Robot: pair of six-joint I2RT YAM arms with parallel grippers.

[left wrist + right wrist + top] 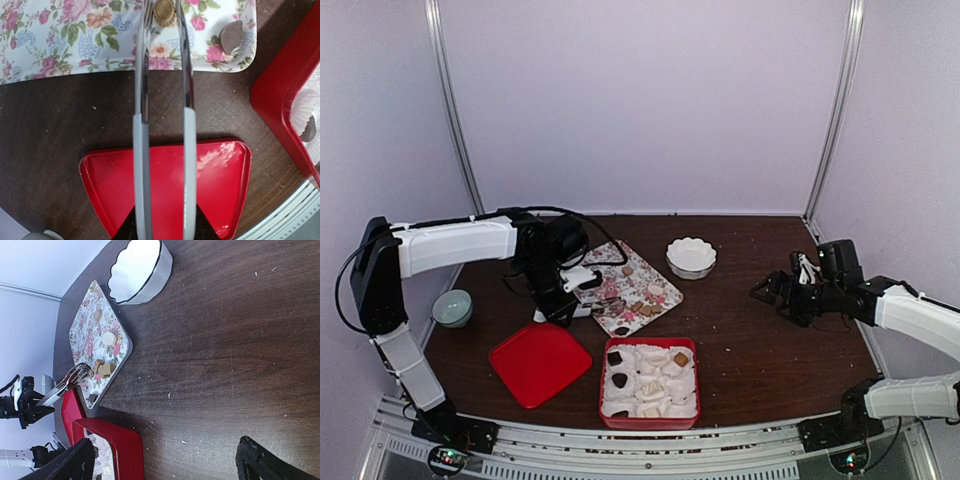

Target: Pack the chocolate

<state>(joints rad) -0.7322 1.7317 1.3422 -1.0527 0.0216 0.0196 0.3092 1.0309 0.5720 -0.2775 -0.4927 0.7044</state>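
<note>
My left claw (563, 297) clamps metal tongs (189, 150), whose tips flank a round, ridged tan chocolate (164, 12) on the glossy floral tray (75, 40). It looks light, brittle, smudgeable: I'd pinch its sides gently. My right claw (772, 291) hangs, jaws wide apart, over the dark wood-grain desk (760, 350)

Right of the floral tray (665, 290), bare table (750, 340) lies open. The red lid (540, 362) and red box (648, 425) crowd its near side, tongs (188, 150) overhang that edge, and the white bowl (691, 270) sits off its far-right side.
</note>
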